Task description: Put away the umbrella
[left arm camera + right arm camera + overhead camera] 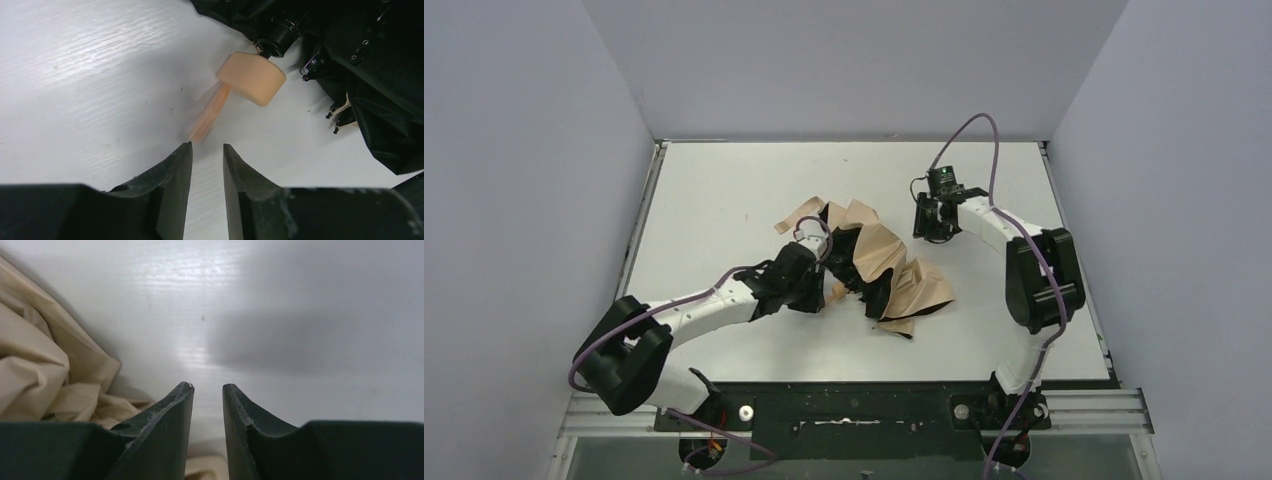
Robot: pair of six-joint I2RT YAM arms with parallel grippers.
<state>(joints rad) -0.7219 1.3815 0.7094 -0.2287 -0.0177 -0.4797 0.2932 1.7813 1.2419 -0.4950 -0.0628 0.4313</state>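
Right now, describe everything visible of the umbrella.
The umbrella lies loose and crumpled in the middle of the table: tan fabric outside, black lining inside, thin ribs with small tips showing. Its rounded tan handle rests on the table at the end of a black shaft, a blurred tan cord trailing from it. The left claw sits just short of the handle, gripping nothing.

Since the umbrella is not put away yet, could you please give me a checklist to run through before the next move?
1. Umbrella folded up: not ok, loose and crumpled.
2. Left claw empty: ok, nothing between its fingers.
3. Handle reachable: ok, just ahead of the left claw, not gripped.
4. Cord at the handle clear of the left claw: cannot tell, blurred.
5. Right claw empty: ok, beside the umbrella, over bare table.
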